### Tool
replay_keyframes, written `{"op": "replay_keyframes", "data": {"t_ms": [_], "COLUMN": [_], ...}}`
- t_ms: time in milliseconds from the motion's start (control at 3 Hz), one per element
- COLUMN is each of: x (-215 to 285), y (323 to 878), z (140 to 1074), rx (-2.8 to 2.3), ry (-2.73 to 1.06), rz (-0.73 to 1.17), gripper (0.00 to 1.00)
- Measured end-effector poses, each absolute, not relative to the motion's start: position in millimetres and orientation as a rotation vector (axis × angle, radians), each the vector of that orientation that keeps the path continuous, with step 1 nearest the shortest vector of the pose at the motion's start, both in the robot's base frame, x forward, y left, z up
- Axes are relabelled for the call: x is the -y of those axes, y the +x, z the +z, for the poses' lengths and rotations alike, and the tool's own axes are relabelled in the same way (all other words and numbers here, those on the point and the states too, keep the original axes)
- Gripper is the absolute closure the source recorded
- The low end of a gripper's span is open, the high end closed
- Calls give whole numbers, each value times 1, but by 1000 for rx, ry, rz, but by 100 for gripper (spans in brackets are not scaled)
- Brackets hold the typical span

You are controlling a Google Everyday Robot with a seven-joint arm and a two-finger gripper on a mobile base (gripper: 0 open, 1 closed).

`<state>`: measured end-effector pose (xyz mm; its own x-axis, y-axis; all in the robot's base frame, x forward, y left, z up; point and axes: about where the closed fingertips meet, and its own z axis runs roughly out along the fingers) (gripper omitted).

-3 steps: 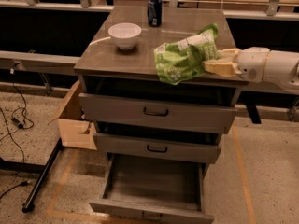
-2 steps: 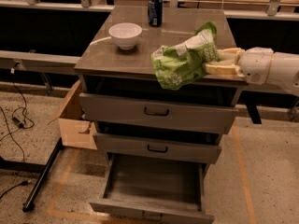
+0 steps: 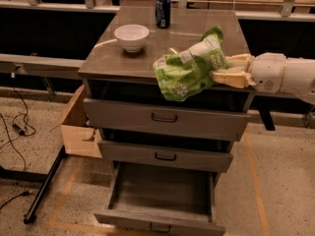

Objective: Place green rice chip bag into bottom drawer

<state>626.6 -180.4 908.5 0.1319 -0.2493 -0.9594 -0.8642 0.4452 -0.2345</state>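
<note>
While the green rice chip bag (image 3: 189,70) droops over the front right edge of the tabletop (image 3: 197,26), the gripper (image 3: 220,69) comes in from the right, jaws pinching the bag's right end. Bottom drawer (image 3: 162,191) is pulled wide open below. White bowl (image 3: 131,37) and a can (image 3: 163,11) sit further back.

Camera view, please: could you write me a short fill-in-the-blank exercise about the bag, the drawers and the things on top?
1. The gripper, at the cabinet top's front edge, is shut on a bag coloured mostly ____.
2. Of the three drawers, the ____ drawer is open widest.
3. The bowl near the can is ____ in colour.

Missing words: green; bottom; white.
</note>
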Motion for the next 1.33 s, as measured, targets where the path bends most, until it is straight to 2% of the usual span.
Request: {"op": "replay_keyframes", "data": {"t_ms": [667, 1333], "x": [130, 89], "y": [546, 499], "z": [888, 809], "rx": [-1377, -1416], "ry": [-1038, -1178], "rz": [737, 693], "gripper": [100, 100]}}
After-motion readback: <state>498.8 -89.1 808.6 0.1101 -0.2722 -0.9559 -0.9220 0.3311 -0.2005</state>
